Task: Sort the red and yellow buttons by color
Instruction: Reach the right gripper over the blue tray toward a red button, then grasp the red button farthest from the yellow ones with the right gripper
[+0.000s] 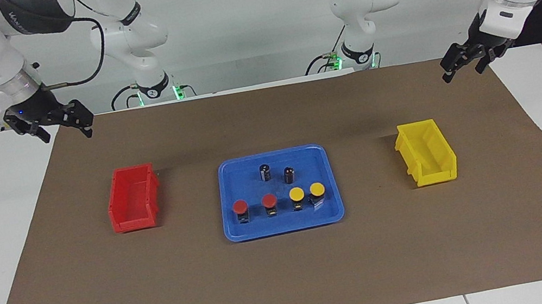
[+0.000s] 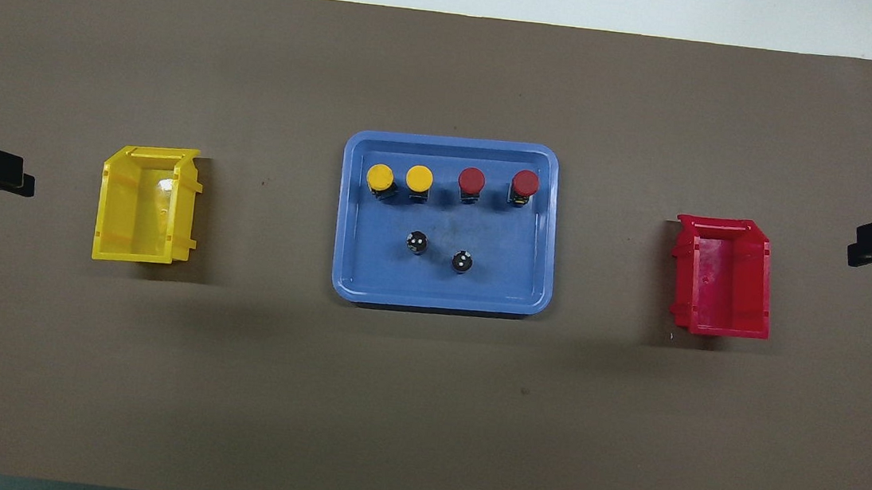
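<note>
A brown mat (image 1: pixel 292 280) carries red bin (image 1: pixel 133 205), blue tray (image 1: pixel 284 225), yellow bin (image 1: pixel 428 159).

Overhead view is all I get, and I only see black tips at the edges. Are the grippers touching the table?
Observer: No. The right gripper hangs in the air, open and empty, at the red bin's end of the table.
Operator: And the other one?
Observer: The left gripper hangs in the air too, open and empty, at the yellow bin's end.
Operator: Are the buttons flat dots?
Observer: No. The red buttons and yellow buttons each stand on a small black base in the blue tray.
</note>
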Controlling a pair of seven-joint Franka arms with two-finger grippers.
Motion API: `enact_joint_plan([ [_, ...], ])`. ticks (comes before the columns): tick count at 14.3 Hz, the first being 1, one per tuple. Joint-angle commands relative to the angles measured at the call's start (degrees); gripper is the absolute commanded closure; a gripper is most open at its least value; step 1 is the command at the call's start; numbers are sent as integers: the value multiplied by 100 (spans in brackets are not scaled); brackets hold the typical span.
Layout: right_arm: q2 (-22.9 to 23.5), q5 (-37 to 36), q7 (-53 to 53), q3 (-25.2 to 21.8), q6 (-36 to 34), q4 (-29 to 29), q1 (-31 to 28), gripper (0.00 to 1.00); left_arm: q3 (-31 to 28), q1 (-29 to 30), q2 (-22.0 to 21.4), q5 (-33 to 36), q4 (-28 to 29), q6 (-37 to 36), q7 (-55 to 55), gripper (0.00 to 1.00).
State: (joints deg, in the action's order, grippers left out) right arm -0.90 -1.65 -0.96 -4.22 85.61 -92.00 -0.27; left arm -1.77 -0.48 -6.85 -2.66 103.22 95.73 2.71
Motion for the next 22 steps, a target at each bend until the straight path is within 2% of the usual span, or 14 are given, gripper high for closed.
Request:
enact_joint_plan([
  [1,-59,59,-97,140,44,-81,53,0,-43,-22,-88,46,163,217,19,0],
  [4,46,139,-10,308,403,-11,220,0,-43,-31,-97,46,207,271,28,0],
  [5,212,156,77,343,404,94,229,0,-43,-31,-97,46,207,262,20,0],
  [6,431,139,226,465,343,434,238,0,-43,-31,-97,46,207,262,19,0],
  [9,1817,33,1069,1124,-26,2005,238,0,-43,-31,-97,46,207,262,2,0],
  [10,2144,16,1315,1239,-9,2359,264,0,-43,-31,-97,46,207,253,-7,0],
  [12,2585,-133,1930,1275,244,2713,772,0,-43,-31,-97,46,190,244,-16,0],
  [17,3236,-335,2977,1284,1386,2557,1415,0,-34,-48,-79,46,137,253,19,0],
  [20,3106,-336,3172,1293,2274,1470,1573,0,-34,-39,-79,46,137,253,-16,0],
  [22,3079,-336,3190,1293,2565,1160,1591,0,-34,-39,-79,46,146,218,-7,0],
])
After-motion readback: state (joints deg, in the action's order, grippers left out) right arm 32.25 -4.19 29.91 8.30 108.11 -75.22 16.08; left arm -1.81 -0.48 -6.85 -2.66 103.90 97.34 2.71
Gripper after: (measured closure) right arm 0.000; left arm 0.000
